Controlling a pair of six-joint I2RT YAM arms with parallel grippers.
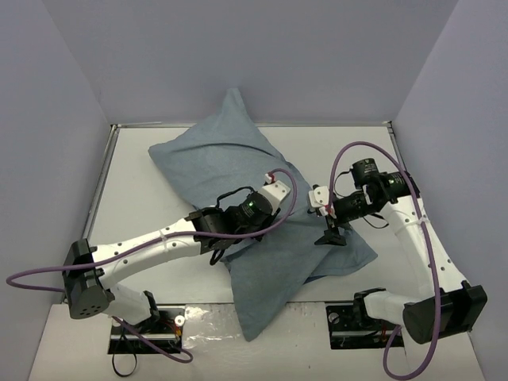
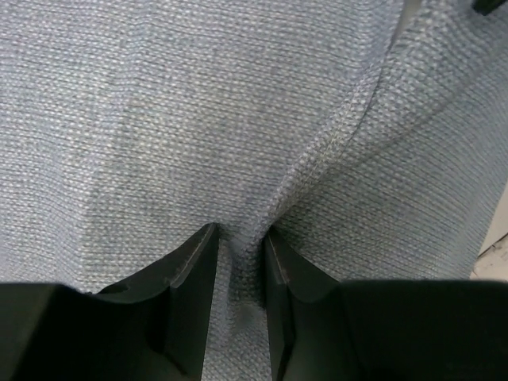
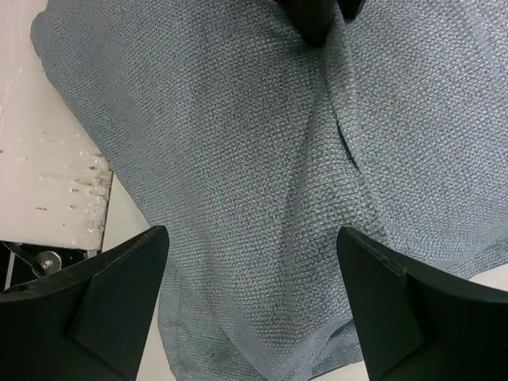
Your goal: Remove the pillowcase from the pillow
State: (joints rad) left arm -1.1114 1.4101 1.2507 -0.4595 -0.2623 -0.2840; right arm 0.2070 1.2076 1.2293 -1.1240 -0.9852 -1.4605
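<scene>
Pillowcase: grey-blue woven cloth, lying slantwise across the white table, from the far-left part toward the near edge between the two arm bases.
Shape: far half plump and rounded, with one corner poking up against the back wall; near half flatter, ending in a slack flap.
Pillow: hidden under the cloth, none of it in view.
Left gripper: holding up the middle of the pillowcase, with its black fingers drawn almost together, pinching a narrow ridge of cloth between them. Creases fan out from the pinch.
Right gripper: over the right-hand part of the pillowcase, near its edge, fingers spread wide, nothing between them. Cannot tell whether the tips touch the cloth.
Spacing: the two grippers are near each other over the cloth's middle, the left one just to the left of the right one.
Cloth edge: a hemmed border shows in the right wrist view, with bare table beside it.
Surround: pale lavender walls on three sides.
</scene>
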